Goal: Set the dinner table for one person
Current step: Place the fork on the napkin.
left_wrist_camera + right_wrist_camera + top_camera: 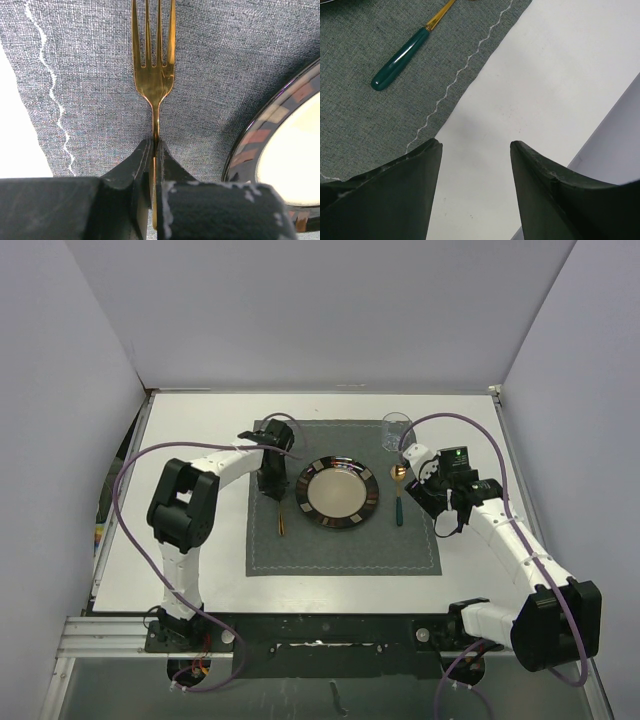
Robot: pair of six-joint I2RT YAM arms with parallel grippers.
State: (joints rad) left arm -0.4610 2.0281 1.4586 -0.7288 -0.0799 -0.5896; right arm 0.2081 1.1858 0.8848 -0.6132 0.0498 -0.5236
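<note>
The white dinner table [200, 570] carries a dark grey placemat [345, 545]. A dark-rimmed plate [337, 492] sits at the mat's middle. A gold fork [282, 523] is left of the plate. My left gripper [271, 490] is shut on the fork's handle [156, 131], and the tines [154, 35] point away from it low over the mat [90, 75]. The plate's rim [260, 135] is to the right. A green-handled gold spoon [399, 496] lies right of the plate. My right gripper [443, 520] is open and empty [476, 147] over bare table [530, 85] beside the mat's edge; the spoon handle [400, 59] is off to its upper left.
A clear glass [395, 430] stands at the mat's far right corner. Grey walls close the table in on three sides. The metal rail [110, 635] with the arm bases runs along the near edge.
</note>
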